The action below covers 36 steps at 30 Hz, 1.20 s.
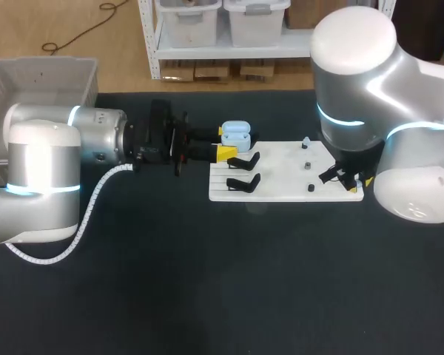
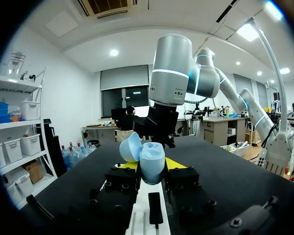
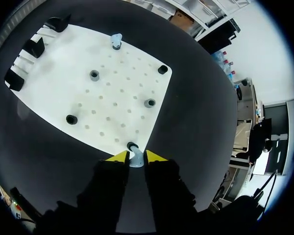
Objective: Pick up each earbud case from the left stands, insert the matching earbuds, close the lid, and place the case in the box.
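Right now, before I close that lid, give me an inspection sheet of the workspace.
Surface: black table carrying a white board.
Job's things: light blue case, lid open, off its stand; three black stands, empty; one earbud at the board's corner; a second earbud on its peg; white box at the table's far left.
Clutter: nothing seen.
Grippers: left pincer shut on the case; right pincer shut on the corner earbud.
Cables: white coiled hose along the left arm, apart from the board.
Surroundings: white shelving with plastic bins behind the table.
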{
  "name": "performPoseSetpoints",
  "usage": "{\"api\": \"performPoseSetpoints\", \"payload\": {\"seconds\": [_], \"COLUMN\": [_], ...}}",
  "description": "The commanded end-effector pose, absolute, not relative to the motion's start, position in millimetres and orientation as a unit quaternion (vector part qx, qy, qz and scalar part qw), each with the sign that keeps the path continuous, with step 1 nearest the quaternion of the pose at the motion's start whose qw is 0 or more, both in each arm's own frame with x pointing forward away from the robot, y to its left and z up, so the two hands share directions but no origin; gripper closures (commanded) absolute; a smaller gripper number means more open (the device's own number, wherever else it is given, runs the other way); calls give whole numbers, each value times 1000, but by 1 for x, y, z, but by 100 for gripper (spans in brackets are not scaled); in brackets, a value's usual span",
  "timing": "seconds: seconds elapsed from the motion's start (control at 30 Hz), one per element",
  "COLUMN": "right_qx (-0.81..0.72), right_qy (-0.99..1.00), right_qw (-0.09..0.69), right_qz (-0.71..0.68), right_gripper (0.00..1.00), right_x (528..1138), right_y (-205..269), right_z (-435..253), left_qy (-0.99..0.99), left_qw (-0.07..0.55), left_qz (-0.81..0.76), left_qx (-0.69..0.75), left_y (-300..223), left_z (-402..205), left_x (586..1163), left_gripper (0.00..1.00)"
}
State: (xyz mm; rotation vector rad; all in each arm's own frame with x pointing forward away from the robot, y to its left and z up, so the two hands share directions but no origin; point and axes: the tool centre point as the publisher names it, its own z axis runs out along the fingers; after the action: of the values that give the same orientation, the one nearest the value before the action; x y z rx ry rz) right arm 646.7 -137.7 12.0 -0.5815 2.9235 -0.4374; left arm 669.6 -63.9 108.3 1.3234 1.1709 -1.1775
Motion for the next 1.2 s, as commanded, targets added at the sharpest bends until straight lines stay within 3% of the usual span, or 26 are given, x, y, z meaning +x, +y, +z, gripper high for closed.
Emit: {"api": "performPoseSetpoints", "payload": {"seconds": [0.03,0.53,0.9,1.2], "right_qx": [-192,-163,-93,-96], "right_qy": [968,974,992,991], "right_qw": [67,74,35,-9], "right_qz": [-147,-136,-79,-88], "right_gripper": [100,100,100,100], "right_x": [645,620,610,613], "right_y": [-138,-111,-49,-5], "right_z": [12,93,167,181], "left_qy": [481,481,481,480], "left_qw": [489,489,489,489], "left_qz": [-484,-484,-484,-486], "left_qx": [544,544,544,543], "left_y": [-64,-64,-64,-64], "left_z": [108,108,108,107], "left_x": [669,669,669,668], "left_gripper": [100,100,100,100]}}
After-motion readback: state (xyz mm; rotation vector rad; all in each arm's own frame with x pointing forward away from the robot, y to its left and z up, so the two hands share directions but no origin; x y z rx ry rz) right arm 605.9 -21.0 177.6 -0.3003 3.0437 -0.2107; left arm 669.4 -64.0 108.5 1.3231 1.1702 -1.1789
